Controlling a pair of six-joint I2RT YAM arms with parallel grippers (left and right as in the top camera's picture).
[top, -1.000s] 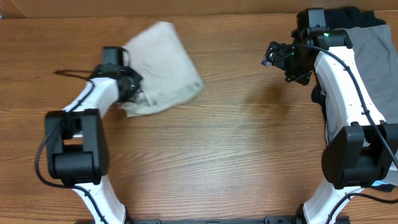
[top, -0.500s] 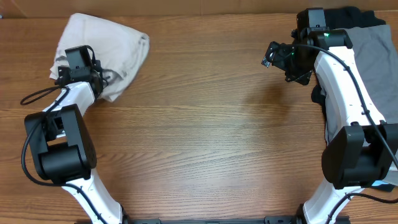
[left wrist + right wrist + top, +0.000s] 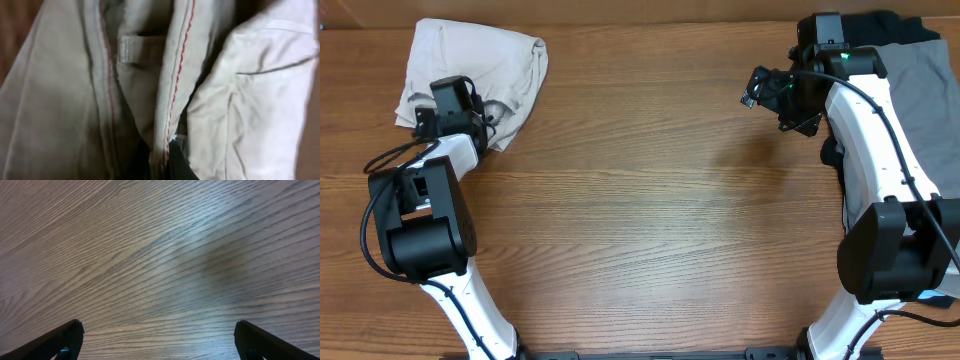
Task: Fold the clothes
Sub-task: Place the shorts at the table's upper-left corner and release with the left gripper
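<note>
You had a brown wood-grain counter (image 3: 650,220). The shorts (image 3: 490,55) lay bunched at its far-left corner. A grey garment (image 3: 925,100) and a black garment (image 3: 880,25) lay at its far-right edge.

Folds of the khaki shorts (image 3: 75,100) cover nearly all of the left wrist view; the grey garment (image 3: 935,110) runs past the overhead's right edge.

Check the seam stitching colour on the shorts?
Red stitching on the cream shorts; left wrist view shows it best.
</note>
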